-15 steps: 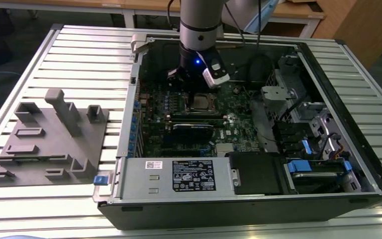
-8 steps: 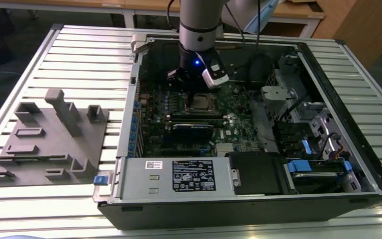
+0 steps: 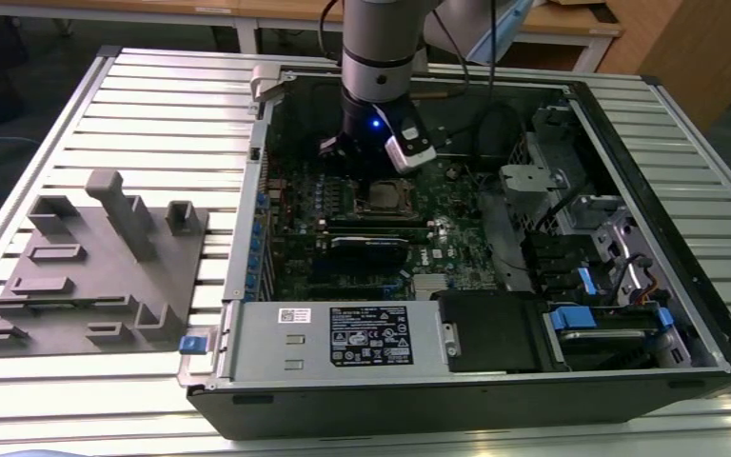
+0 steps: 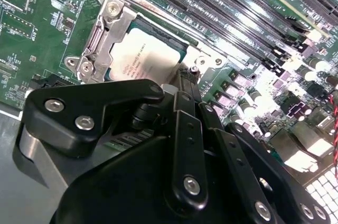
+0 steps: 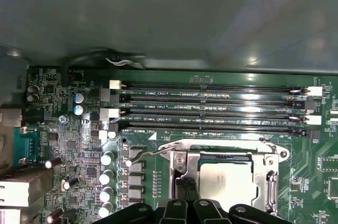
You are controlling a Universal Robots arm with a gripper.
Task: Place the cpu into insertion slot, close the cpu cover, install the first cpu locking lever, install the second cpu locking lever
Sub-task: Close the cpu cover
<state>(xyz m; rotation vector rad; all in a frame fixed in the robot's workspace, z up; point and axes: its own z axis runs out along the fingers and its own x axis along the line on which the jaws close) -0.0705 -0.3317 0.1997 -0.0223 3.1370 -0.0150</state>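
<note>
The arm (image 3: 376, 57) points straight down, wrist vertical, its fingers (image 4: 186, 123) pressed together at the tips

The claw (image 3: 363, 152) hangs over the socket (image 3: 386, 198) (inside the open computer case (image 3: 467, 407)).

Slatted table (image 3: 149, 95), open computer case (image 3: 467, 390), grey fixture (image 3: 87, 276)

Dull, smooth silver-grey metal tops the cpu (image 4: 145, 57); the cpu cover (image 4: 103, 26) is brighter, shiny bare metal. The hand (image 4: 186, 84) is matt black with glossy metal screws. Green, slightly glossy motherboard (image 5: 317, 182); ribbed pale metal tabletop (image 3: 149, 105).
</note>
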